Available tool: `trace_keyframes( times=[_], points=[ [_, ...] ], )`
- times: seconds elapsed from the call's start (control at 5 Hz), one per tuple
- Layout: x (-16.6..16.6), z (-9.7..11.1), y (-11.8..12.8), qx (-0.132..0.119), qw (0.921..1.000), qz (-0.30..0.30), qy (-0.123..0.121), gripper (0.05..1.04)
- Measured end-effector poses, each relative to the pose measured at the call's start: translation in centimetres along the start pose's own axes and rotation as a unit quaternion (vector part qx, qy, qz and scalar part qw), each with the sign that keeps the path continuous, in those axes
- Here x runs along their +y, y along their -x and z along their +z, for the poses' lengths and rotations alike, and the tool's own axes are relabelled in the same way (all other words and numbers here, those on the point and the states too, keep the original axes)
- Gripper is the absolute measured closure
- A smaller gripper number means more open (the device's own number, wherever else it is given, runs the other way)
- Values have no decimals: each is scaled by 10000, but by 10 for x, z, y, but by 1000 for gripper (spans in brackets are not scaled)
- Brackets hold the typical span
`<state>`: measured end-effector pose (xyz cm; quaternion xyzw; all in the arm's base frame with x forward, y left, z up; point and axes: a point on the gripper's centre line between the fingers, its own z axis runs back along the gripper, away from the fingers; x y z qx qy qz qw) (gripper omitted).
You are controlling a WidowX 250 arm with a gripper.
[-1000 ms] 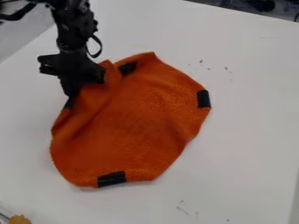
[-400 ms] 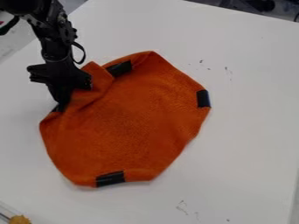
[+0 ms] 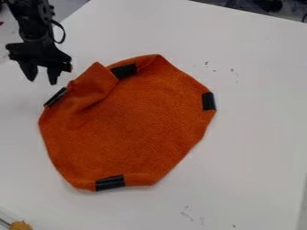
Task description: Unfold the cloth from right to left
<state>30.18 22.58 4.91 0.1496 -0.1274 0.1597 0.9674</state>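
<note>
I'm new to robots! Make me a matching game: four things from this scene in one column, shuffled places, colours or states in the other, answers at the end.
1. gripper
2. cloth
3. table
4. small fuzzy-looking thing

A. white, under the cloth
B. at the picture's lower left corner
C. fingers apart, at the picture's upper left
D. orange, with black patches at its edge

Right pairs: 1-C, 2-D, 3-A, 4-B

Soft, fairly even light covers the white table (image 3: 255, 134), with faint shadow edging the orange cloth (image 3: 144, 130).
</note>
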Motion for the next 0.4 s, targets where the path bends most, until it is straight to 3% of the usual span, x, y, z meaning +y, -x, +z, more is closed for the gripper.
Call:
trace_keyframes(
  times=[0.2, 0.4],
  points=[
    [12, -6, -8, 61, 9998, -174, -76, 81],
    [10, -4, -15, 79, 9994, -309, 95, 79]
  ],
)
